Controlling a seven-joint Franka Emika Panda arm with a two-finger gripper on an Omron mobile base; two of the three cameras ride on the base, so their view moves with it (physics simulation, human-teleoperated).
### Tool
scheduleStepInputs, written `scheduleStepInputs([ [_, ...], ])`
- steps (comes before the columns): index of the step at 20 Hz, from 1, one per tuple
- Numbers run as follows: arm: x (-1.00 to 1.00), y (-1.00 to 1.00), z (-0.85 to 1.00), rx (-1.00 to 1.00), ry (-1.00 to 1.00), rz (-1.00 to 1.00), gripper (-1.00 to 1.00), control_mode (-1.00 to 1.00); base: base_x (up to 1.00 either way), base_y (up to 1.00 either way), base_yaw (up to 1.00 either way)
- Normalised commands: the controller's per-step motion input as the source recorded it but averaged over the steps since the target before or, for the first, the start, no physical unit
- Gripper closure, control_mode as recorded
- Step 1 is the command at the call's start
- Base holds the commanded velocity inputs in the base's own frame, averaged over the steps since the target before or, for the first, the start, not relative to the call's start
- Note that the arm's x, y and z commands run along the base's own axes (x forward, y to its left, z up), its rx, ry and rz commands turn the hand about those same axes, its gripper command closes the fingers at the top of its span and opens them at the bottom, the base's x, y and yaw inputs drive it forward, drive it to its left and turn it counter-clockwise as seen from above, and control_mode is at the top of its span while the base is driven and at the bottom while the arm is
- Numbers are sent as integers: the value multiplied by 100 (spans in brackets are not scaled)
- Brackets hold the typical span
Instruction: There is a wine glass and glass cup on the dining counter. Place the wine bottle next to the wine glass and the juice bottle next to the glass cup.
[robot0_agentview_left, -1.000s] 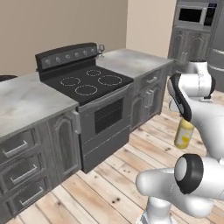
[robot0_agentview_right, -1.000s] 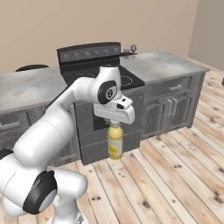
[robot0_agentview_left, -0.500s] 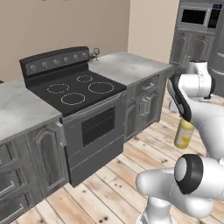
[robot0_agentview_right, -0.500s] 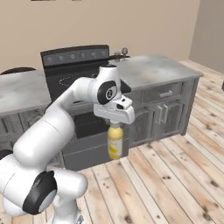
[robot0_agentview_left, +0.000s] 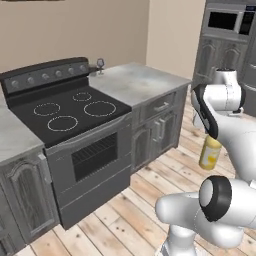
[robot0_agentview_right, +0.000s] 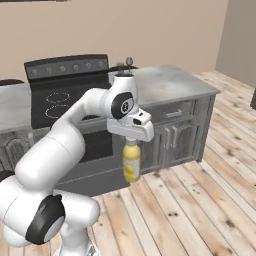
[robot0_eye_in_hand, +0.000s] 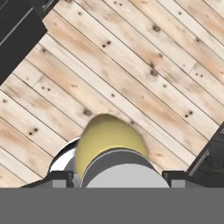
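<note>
My gripper (robot0_agentview_right: 131, 142) is shut on the neck of the yellow juice bottle (robot0_agentview_right: 131, 162), which hangs upright below it over the wood floor, in front of the cabinets. From the left the gripper (robot0_agentview_left: 212, 140) holds the juice bottle (robot0_agentview_left: 210, 154) the same way. Looking down the hand, the juice bottle (robot0_eye_in_hand: 109, 140) sits between my fingertips (robot0_eye_in_hand: 65, 177). The wine glass (robot0_agentview_left: 100, 63) stands at the back of the dining counter (robot0_agentview_left: 140, 82), just right of the black divider, far from the gripper. The wine glass (robot0_agentview_right: 129, 61) also shows on the dining counter (robot0_agentview_right: 170, 85). The wine bottle is out of view, but the glass cup stands just left of the wine glass.
A black cooktop (robot0_agentview_left: 75, 107) with an oven below is set into the counter. Grey cabinet doors (robot0_agentview_right: 175, 140) face the floor. Tall cabinets with a microwave (robot0_agentview_left: 225, 20) stand at the right. Wood floor (robot0_agentview_right: 200, 200) stretches around the base.
The whole picture has shifted: the base has driven along the counter, so the cooktop sits further left and nearer. The arm and the held juice bottle keep the same pose.
</note>
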Motion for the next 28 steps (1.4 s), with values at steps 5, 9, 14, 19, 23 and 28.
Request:
scheduleStepInputs([
  [5, 0, 0, 0, 0, 0, 0, 100, 100, 58, -45, 9],
  [9, 0, 0, 0, 0, 0, 0, 100, 100, 57, -46, 10],
  [14, 0, 0, 0, 0, 0, 0, 100, 100, 57, -45, 12],
  [19, 0, 0, 0, 0, 0, 0, 100, 100, 58, -44, 12],
  [23, 0, 0, 0, 0, 0, 0, 100, 100, 58, -44, 12],
  [28, 0, 0, 0, 0, 0, 0, 100, 100, 58, -45, 12],
])
